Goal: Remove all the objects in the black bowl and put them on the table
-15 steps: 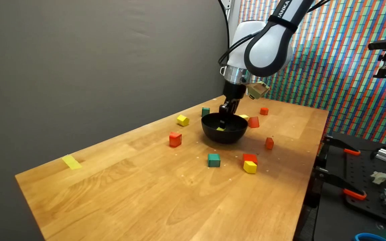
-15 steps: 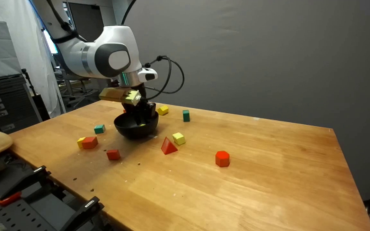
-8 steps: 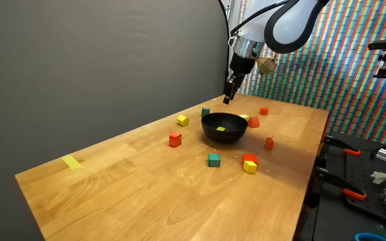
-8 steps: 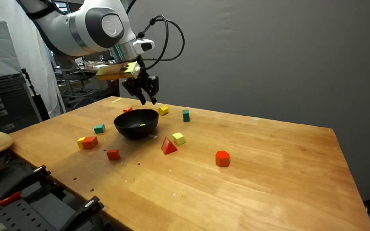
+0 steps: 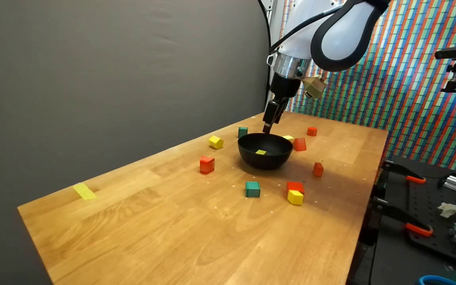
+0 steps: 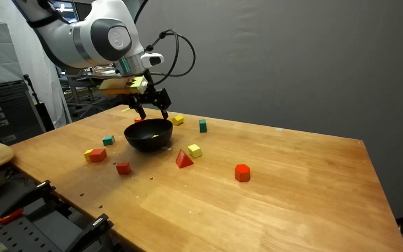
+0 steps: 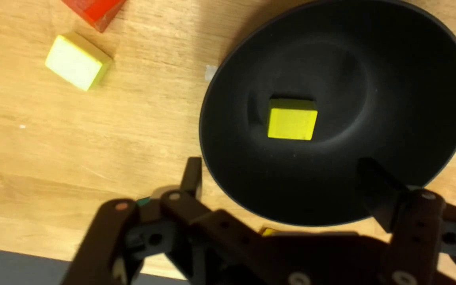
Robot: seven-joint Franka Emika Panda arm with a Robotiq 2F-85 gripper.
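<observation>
Currently leftmost, pale yellow block [image 7: 73, 61]: lies on the table [image 7: 145, 130], ahead and left of the gripper [image 7: 281, 170] in the wrist view.
Red block [image 7: 98, 11]: sits just beyond the pale one, farther ahead of the gripper, partly cut off at that view's edge.
Left finger [image 7: 191, 174]: shows just outside the rim of the black bowl [image 7: 406, 107].
Gripper: jaws spread wide, nothing held, poised near the bowl's far rim in both exterior views.
Yellow block [image 7: 291, 123]: lies inside the bowl, ahead of the gap between the fingers, the only block seen there; the step in hand looks like lining up for its removal, probably the last.
Black bowl: stands upright on the table, mostly ahead of the gripper.
Right finger [image 7: 382, 190]: appears over the bowl's interior, its height against the rim hard to judge.
Next move, gripper to bowl: calls for a shift forward until both fingers straddle the yellow block inside the rim, then a descent, a pinch, a lift and a release onto the table; a straight drop could catch the rim.
</observation>
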